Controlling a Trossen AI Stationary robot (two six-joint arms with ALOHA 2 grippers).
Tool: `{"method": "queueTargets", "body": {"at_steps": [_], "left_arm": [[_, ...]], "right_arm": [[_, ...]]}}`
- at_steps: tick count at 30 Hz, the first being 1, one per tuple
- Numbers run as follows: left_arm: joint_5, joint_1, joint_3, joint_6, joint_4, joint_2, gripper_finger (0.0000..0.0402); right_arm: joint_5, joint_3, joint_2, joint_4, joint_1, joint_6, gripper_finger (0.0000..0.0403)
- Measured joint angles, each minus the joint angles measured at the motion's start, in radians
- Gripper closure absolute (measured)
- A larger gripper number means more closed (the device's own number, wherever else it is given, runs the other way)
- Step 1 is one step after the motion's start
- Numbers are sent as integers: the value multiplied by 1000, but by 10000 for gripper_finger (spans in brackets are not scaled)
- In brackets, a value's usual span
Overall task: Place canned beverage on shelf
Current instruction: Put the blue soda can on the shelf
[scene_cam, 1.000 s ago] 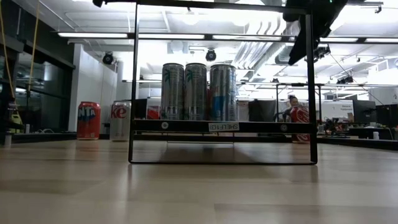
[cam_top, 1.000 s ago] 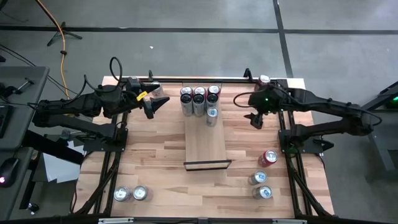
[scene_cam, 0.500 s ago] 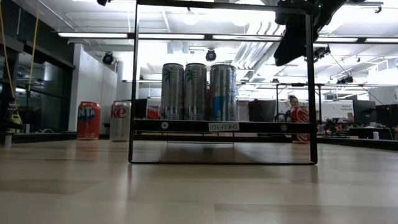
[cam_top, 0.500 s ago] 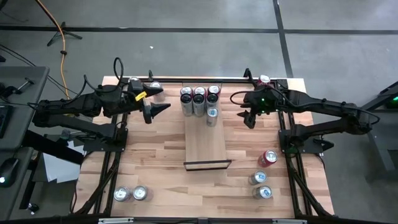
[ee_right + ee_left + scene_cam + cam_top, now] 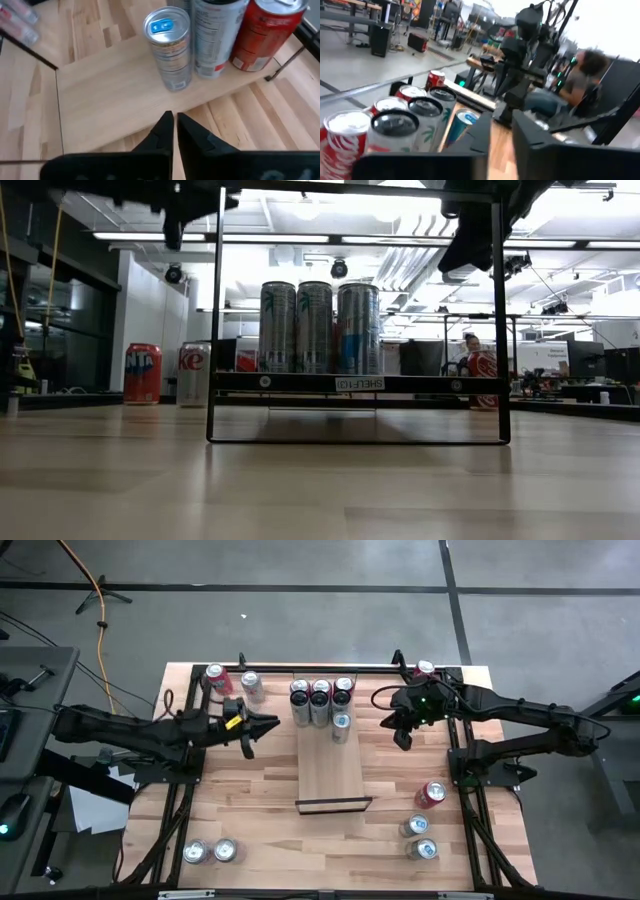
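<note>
From above, seven cans [image 5: 320, 700] already stand at the shelf's [image 5: 333, 772] far end, with the near stretch bare. Loose cans [image 5: 421, 825] wait by the right arm's base. The left gripper [image 5: 262, 724] and right gripper [image 5: 399, 736] flank the shelf, both pinched closed and empty. At table level, the black rail [image 5: 497, 320] frames the cans. From the right wrist, a blue-topped can [image 5: 167, 47] stands close against the other cans.

One pale wood shelf [image 5: 333, 772], seven cans on the shelf [image 5: 320, 702], two cans at the table's far left corner [image 5: 232, 682], two at its near left corner [image 5: 211, 851], three near the right edge [image 5: 423, 822], one at the far right corner [image 5: 426, 669], two robot arms [image 5: 130, 730].
</note>
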Motion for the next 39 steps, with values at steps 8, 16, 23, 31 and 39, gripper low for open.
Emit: {"method": "queueTargets", "body": {"at_steps": [8, 16, 23, 31, 39], "left_arm": [[19, 0, -149, -16, 196, -20, 391], [22, 0, -150, 78, 192, -19, 390], [15, 0, -150, 79, 189, -18, 389], [-37, 0, -149, 107, 316, -18, 401], [-93, 4, -148, 183, 389, -18, 401]], "right_arm": [[22, 0, 0, -13, -1, -130, 402], [80, -15, 0, -9, -1, -55, 402], [-5, -240, 1, 302, -1, -48, 403], [114, -446, 8, 771, -7, -2, 403], [94, -465, 132, 902, -21, -12, 403]]}}
